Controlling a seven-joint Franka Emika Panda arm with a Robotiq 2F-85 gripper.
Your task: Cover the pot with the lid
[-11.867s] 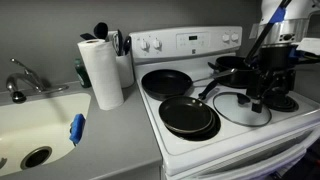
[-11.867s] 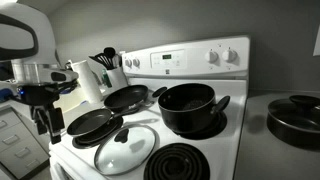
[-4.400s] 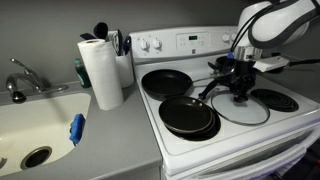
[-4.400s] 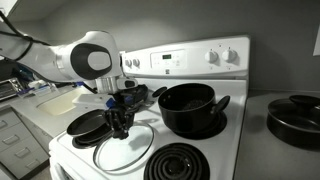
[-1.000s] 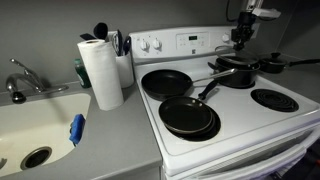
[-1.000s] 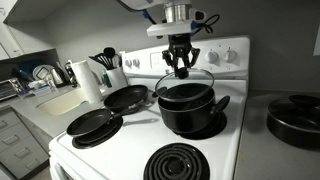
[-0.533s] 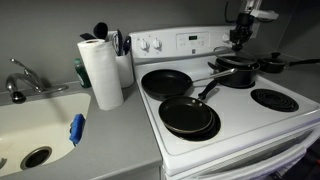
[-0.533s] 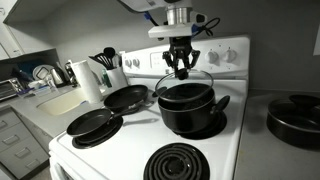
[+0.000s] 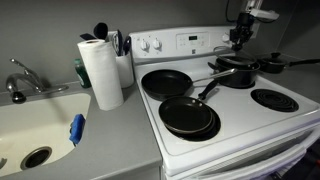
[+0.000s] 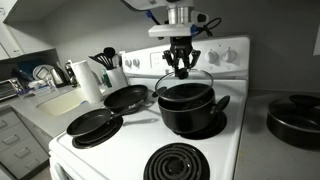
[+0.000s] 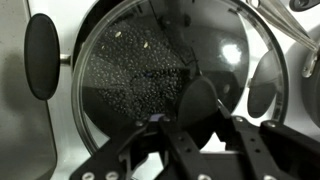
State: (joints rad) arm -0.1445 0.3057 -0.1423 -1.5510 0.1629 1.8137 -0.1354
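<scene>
In both exterior views the black deep-sided pot [image 10: 190,112] [image 9: 237,75] stands on a back burner of the white stove, a short handle [image 10: 222,103] at its side. The clear glass lid [image 10: 186,78] [image 9: 237,62] hangs tilted just over the pot's rim; I cannot tell whether it touches. My gripper [image 10: 181,66] [image 9: 238,42] reaches straight down and is shut on the lid's dark centre knob [image 11: 188,103]. In the wrist view the lid [image 11: 140,70] fills the frame, with the pot's dark inside showing through it and my gripper [image 11: 195,128] at the bottom edge.
Two shallow black frying pans [image 10: 128,98] [image 10: 92,124] sit on the stove's other burners, and a bare coil burner [image 10: 185,163] is in front. Another dark pan [image 10: 295,118] rests on the counter beside the stove. A paper towel roll [image 9: 100,72] and sink [image 9: 30,125] are on the counter.
The lid has left the stovetop and now hangs over the pot in my gripper. Over the last second nothing has visibly moved.
</scene>
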